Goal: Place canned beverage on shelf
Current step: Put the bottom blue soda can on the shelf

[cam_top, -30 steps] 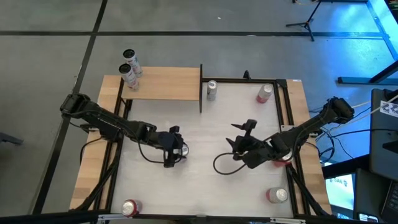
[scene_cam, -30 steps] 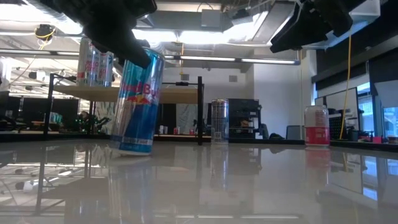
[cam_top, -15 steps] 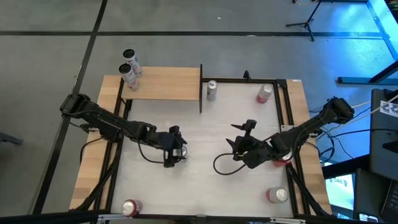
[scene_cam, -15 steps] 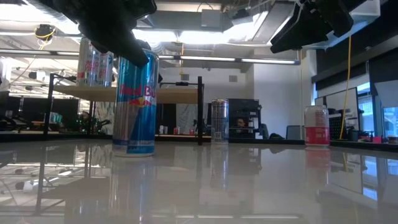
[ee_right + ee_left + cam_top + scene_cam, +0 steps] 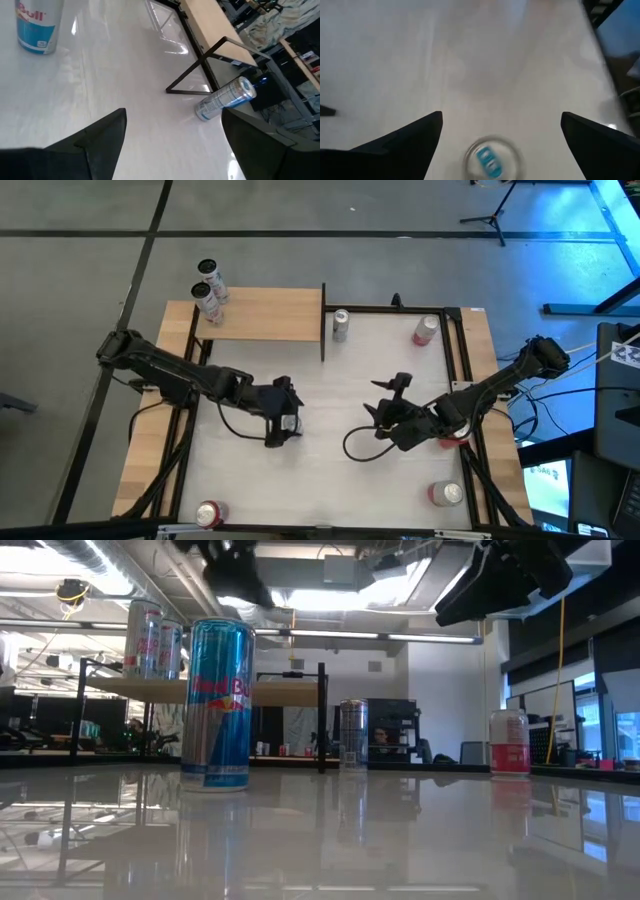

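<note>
We are hovering our left gripper, fingers spread, above the upright blue-and-silver beverage can mid-table, well apart from the tan wooden shelf; descending off-centre could topple it.

White desk: blue Red Bull can upright near ctr; silver can at 12; red cans at 1, 5, 7. Shelf at 11 w/ 2 cans.

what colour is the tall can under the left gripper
Blue and silver with red lettering; the tall can shows best in the low view, standing below the open left gripper.
</note>
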Controlling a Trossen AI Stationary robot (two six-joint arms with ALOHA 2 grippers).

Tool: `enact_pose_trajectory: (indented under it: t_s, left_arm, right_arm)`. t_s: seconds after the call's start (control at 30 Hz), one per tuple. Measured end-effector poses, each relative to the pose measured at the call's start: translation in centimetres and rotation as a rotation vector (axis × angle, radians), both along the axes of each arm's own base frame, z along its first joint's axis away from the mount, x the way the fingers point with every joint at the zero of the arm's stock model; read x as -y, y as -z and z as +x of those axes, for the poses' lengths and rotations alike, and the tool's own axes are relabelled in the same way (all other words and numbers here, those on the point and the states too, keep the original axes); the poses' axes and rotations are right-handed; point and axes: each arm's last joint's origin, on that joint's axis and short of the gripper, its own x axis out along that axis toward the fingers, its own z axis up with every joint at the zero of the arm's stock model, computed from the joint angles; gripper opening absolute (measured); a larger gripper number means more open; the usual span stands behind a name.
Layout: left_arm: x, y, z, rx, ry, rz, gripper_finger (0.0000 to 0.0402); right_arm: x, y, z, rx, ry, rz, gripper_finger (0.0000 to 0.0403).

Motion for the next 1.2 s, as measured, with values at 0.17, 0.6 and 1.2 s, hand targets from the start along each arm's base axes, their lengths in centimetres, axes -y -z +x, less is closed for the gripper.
enact_pose_trajectory:
  t_s: [0.17,0.6,1.2]
  left_arm:
    - [0.3,-1.7,0.3,0.038,-0.040,-0.049,0.0395]
    - [2.0,-2.9,3.6,-0.298,-0.202,0.028,0.0395]
    - [1.9,-0.3,5.2,-0.564,-0.387,0.036,0.0395]
  right_arm:
    - [0.0,0.0,0.0,-0.002,-0.003,0.003,0.0326]
    - [0.0,0.0,0.0,-0.008,-0.009,-0.013,0.0326]
    - [0.0,0.0,0.0,-0.014,-0.008,-0.021,0.0326]
